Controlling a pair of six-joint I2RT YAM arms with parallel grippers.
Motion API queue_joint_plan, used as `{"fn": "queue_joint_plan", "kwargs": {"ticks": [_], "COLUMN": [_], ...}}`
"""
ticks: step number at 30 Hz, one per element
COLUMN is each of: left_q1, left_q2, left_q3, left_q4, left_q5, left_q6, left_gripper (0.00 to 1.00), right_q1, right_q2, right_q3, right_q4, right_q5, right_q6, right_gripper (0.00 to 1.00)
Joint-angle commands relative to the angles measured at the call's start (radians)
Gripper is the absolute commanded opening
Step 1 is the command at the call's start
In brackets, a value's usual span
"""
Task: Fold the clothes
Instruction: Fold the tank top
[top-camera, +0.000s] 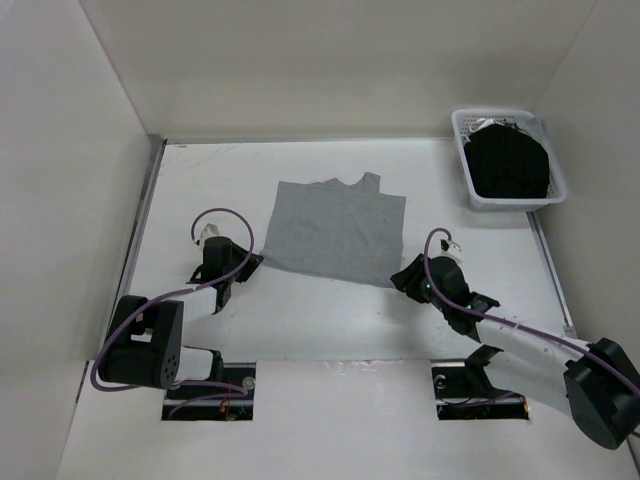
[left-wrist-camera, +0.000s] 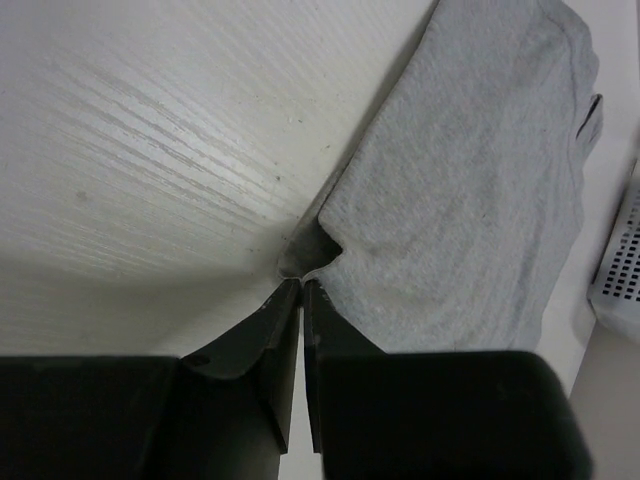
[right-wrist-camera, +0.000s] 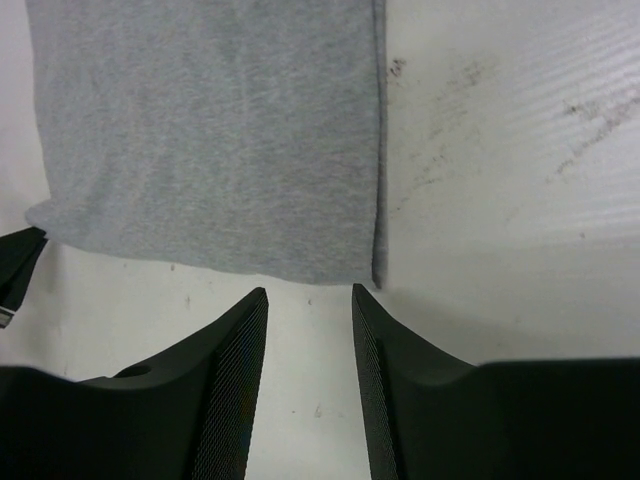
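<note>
Lying flat on the table (top-camera: 330, 330), the grey top (top-camera: 335, 230) had its near left corner pinched in our closed left pincer (left-wrist-camera: 302, 283). Our right pincer (right-wrist-camera: 310, 292) stood open and empty just beside the near right corner.

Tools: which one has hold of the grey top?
The left tool, closed on a corner of the grey top; the right tool is open, short of its hem.
</note>
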Motion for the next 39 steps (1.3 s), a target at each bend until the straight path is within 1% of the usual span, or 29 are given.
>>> {"fn": "queue_joint_plan", "kwargs": {"ticks": [1,7,12,15,21,24,32,36,39], "left_q1": [0.008,0.011,0.025,0.037,0.051,0.054,0.052,0.051,0.049], "left_q2": [-0.015,-0.020,-0.032,-0.035,-0.032,-0.030,-0.029,-0.029,-0.030], "left_q3": [-0.006,-0.027,-0.049,-0.058,-0.064,-0.063,-0.064,-0.063,-0.063], "left_q4": [0.075,0.075,0.075,0.076,0.093,0.098,0.102,0.102,0.102], "left_q5": [-0.022,-0.025,-0.010,0.007,0.033,0.039,0.039,0.039,0.039], "left_q6": [-0.004,-0.003,0.003,0.005,0.005,0.006,0.006,0.005,0.003], "left_gripper": [0.04,0.01,0.01,0.01,0.01,0.01,0.01,0.01,0.01], "right_q1": [0.027,0.050,0.050,0.050,0.053,0.053,0.061,0.061,0.061], "right_q2": [0.010,0.056,0.110,0.137,0.137,0.162,0.200,0.220,0.234], "right_q3": [-0.001,0.014,0.031,0.031,0.034,0.037,0.042,0.048,0.048], "right_q4": [-0.041,-0.071,-0.058,-0.032,-0.043,-0.032,-0.026,-0.020,-0.002], "right_q5": [0.061,0.082,0.092,0.110,0.142,0.121,0.101,0.096,0.092], "right_q6": [0.072,0.118,0.153,0.178,0.209,0.220,0.227,0.224,0.224], "right_gripper": [0.45,0.43,0.42,0.40,0.35,0.33,0.33,0.27,0.20]}}
